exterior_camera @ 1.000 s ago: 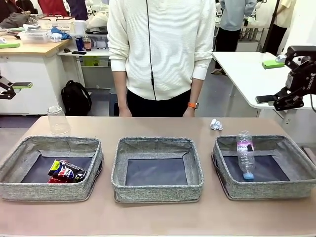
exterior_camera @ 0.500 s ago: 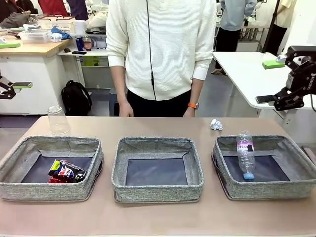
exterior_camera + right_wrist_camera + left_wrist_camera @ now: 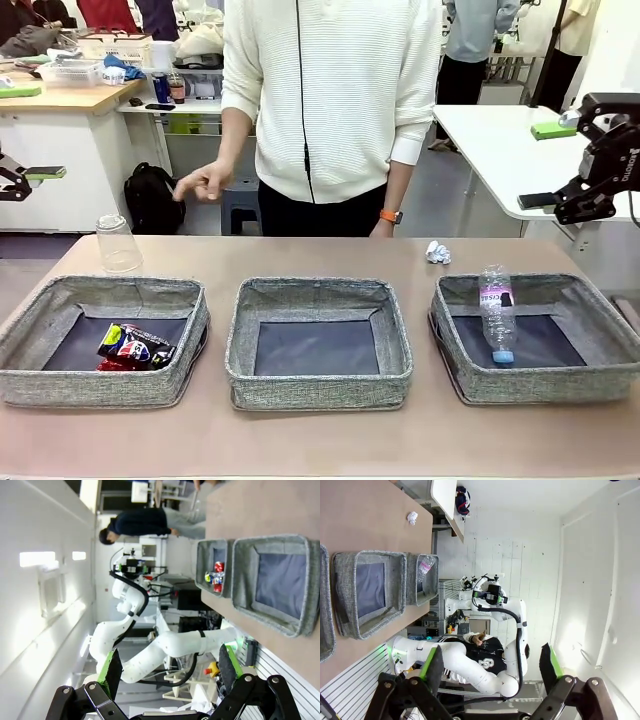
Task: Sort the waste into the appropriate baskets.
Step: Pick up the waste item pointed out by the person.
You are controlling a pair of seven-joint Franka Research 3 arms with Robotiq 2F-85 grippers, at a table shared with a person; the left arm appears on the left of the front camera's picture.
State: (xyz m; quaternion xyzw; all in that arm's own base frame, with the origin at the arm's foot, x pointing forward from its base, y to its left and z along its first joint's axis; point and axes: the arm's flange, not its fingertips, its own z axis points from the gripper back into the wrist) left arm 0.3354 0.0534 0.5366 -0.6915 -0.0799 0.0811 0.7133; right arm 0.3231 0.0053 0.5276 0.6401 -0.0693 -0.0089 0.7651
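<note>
front view, nearest you: three grey woven baskets sit in a row across the table (image 3: pixel 320 440). the left basket (image 3: pixel 100 388) holds the crushed dark-blue can (image 3: pixel 140 348), with the crushed red can (image 3: pixel 112 364) tucked against its lower edge, both toward the front wall. the middle basket (image 3: pixel 318 385) shows you its dark grey bottom. in the right basket (image 3: pixel 560 388) the clear plastic bottle (image 3: pixel 496 305) lies lengthwise, its blue cap (image 3: pixel 503 356) down on the bottom and pointing at you, its base leaning on the far wall.

just beyond the left basket the clear plastic cup (image 3: pixel 118 243) stands upside down on the table. the white crumpled paper wad (image 3: pixel 437 252) lies on the table near the right basket's far corner, apart from it.

farther back a person (image 3: pixel 330 100) in a white top stands at the far edge, one hand (image 3: pixel 205 183) raised with loosely curled fingers, the other arm hanging down with an orange band (image 3: pixel 390 213) at the wrist.

both arms hang back at the picture's sides, well above the table. in the left wrist view you see the left gripper (image 3: pixel 490 667) with its fingers spread wide on nothing, the table and baskets far off. in the right wrist view the right gripper (image 3: pixel 167 672) is spread the same way, nothing between its pads.
</note>
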